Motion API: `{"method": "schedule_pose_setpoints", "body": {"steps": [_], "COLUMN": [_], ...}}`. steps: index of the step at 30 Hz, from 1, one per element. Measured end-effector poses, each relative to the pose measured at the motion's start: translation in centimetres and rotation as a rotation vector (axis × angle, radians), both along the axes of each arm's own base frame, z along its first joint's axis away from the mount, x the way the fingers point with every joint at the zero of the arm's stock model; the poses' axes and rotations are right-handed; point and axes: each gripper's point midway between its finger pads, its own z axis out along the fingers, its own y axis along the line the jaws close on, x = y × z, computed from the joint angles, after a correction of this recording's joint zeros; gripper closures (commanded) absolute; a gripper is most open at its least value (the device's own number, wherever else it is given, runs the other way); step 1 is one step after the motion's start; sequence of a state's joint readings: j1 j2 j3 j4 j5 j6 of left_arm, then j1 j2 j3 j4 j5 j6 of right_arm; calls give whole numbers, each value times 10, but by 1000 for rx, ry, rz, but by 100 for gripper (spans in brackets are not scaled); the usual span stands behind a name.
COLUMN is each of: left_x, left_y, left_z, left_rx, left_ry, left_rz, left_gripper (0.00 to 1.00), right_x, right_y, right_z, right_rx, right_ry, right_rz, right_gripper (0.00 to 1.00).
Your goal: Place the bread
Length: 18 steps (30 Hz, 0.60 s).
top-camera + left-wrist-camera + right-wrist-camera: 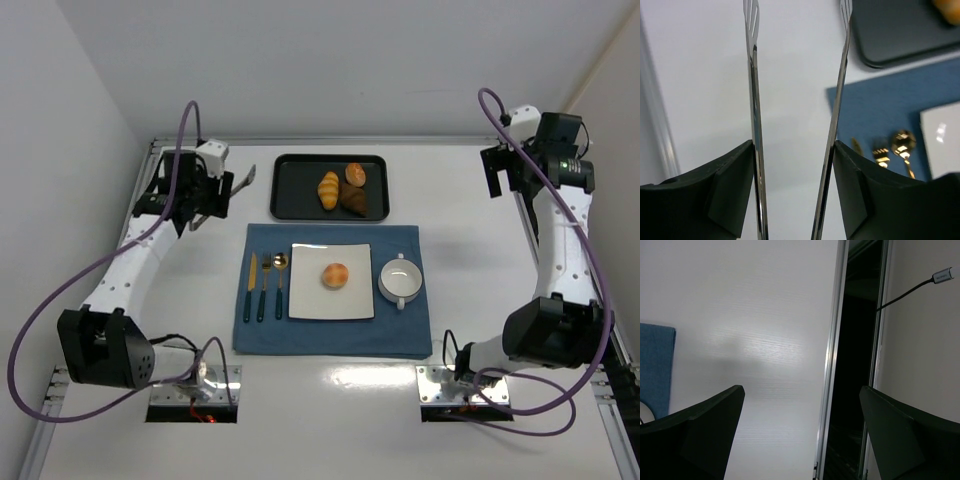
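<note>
Tongs (755, 125): riding in the left gripper (792, 165), arms standing apart, gripping nothing.
Bread (335, 275): sitting on the white plate (305, 302), on the blue placemat (400, 335).
Handling: likely proving light, soft, crushable; rounded sides inviting a gentle pinch across the middle.

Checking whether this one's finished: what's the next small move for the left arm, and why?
Probably lower the tongs to the bare table below them and release. The bread already sits on the white plate, and the tongs hang empty in the left gripper, off the blue mat.
</note>
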State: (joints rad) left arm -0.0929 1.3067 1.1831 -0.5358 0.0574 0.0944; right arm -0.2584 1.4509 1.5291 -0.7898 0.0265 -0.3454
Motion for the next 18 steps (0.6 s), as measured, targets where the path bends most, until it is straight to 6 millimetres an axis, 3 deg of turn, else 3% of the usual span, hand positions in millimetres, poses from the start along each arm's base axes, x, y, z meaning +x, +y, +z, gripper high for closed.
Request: {"method": "schedule_pose_setpoints", "body": {"steps": [3,7,12,18], "left_x": [11,30,56,69], "left_y": [32,56,61,62], "left_z": [-10,-32,-73,-118], "left_rx": [17,20,10,26], "left_ry": [-23,-28,12,86], "left_rz": [116,217,256,262], "left_gripper": [42,42,43,43], "right_x": [1,4,12,14], "right_y": [-1,-1,-4,-5], "right_z": [2,5,3,-6], "right_rx": [-1,-1,0,2], "right_ry": [-4,-9,-4,23], "right_rz": [0,-1,-2,-6], "right_gripper": [0,0,0,0]}}
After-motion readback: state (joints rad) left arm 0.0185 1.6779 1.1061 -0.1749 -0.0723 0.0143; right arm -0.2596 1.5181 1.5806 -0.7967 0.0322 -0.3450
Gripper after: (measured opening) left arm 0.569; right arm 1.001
